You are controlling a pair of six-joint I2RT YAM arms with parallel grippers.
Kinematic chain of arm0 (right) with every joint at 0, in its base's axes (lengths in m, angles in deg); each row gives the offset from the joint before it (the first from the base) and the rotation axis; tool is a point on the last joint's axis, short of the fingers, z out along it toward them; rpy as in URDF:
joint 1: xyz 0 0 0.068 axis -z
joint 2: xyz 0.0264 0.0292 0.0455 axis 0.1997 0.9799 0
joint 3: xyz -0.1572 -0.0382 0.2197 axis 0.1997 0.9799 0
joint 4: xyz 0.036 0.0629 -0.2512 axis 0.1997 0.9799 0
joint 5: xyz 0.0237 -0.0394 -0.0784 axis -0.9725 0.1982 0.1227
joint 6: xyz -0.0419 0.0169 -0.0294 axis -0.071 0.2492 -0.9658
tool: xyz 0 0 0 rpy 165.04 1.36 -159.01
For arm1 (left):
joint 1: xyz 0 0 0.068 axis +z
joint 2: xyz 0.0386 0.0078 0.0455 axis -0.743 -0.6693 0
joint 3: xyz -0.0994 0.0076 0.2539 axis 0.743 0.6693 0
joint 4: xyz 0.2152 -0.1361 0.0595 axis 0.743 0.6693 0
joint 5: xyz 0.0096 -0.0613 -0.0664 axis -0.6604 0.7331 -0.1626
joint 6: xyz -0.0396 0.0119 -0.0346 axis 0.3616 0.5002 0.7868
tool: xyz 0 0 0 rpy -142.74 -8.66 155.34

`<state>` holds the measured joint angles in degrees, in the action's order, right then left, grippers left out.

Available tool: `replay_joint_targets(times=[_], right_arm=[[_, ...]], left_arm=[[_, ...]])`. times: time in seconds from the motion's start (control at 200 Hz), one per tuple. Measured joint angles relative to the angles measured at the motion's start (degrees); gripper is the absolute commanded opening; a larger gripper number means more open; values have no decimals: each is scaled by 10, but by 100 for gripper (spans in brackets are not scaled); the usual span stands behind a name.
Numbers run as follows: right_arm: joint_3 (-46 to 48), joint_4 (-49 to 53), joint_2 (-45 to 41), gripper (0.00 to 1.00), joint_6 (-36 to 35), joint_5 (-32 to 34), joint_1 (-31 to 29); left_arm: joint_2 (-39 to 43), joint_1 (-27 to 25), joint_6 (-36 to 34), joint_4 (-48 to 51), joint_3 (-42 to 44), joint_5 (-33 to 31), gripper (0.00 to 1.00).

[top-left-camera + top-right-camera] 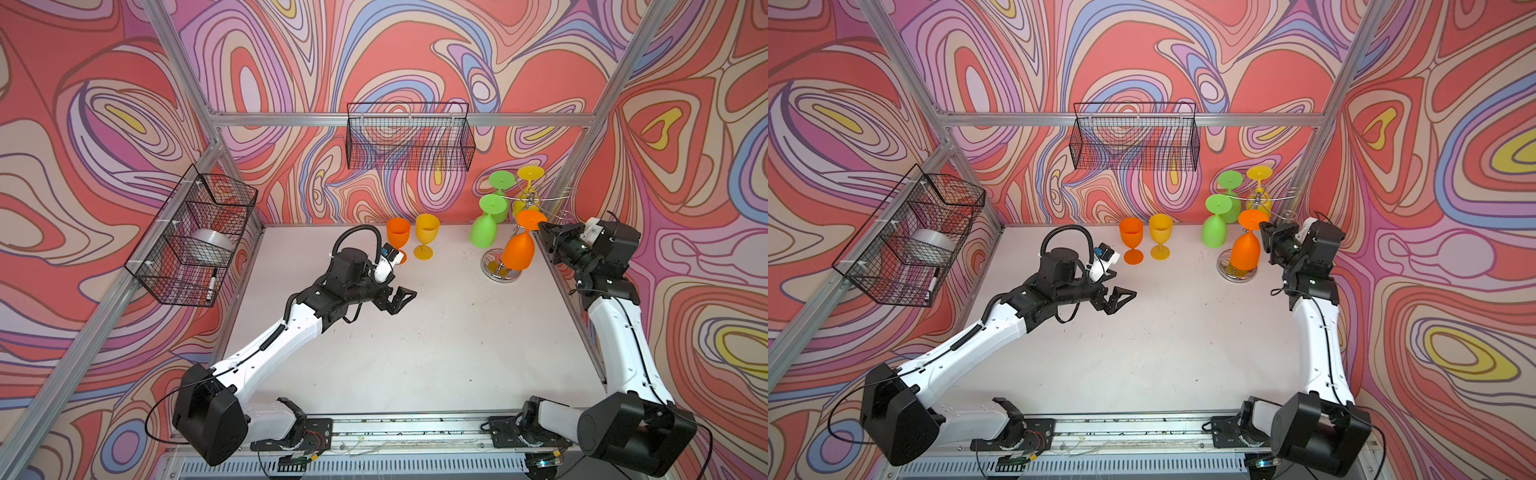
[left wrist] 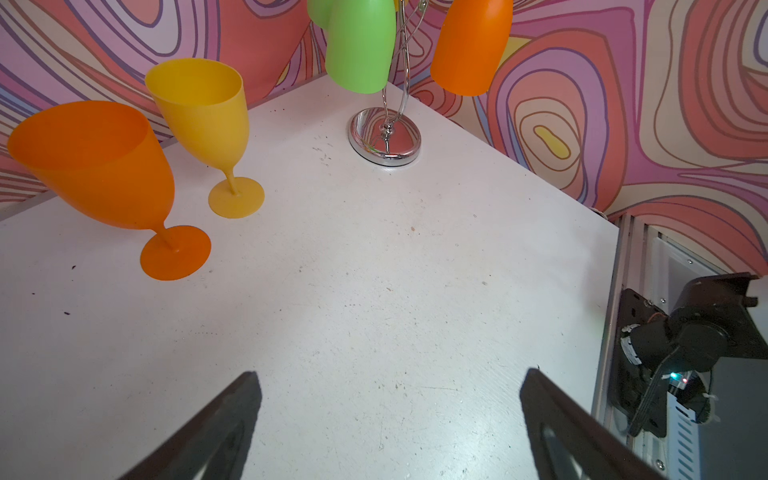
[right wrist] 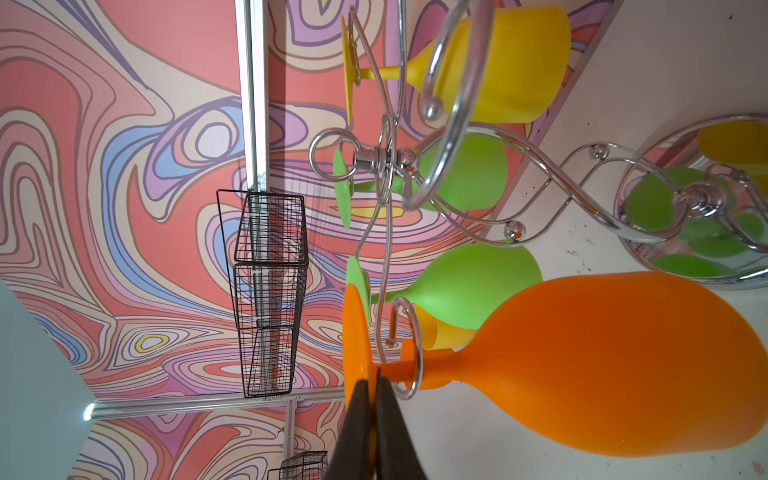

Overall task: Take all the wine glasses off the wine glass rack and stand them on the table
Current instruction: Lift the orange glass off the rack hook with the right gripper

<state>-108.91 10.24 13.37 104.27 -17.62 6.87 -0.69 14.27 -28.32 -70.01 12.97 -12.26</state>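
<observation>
Right claw (image 3: 372, 388) clenched on foot of hanging orange glass (image 3: 602, 365), lower frame; glass not yet off rack (image 1: 492, 268). Left claw (image 1: 401, 301) released, idle.

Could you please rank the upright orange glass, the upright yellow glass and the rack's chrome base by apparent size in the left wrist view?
1. upright orange glass (nearest the camera, which inflates it)
2. upright yellow glass
3. chrome base

right gripper (image 3: 374, 377) pinched tight on orange wine glass (image 3: 602, 365) foot rim, stem in wine glass rack (image 3: 374, 157) loop
</observation>
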Motion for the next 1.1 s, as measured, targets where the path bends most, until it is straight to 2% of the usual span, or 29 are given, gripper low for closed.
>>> replay_joint_targets(times=[0.476,1.097], right_arm=[[-17,24,-2,0,-8,12,-19],[-46,7,39,0,-19,42,-54]], left_arm=[[0,0,0,0,0,2,98],[0,0,0,0,0,2,98]])
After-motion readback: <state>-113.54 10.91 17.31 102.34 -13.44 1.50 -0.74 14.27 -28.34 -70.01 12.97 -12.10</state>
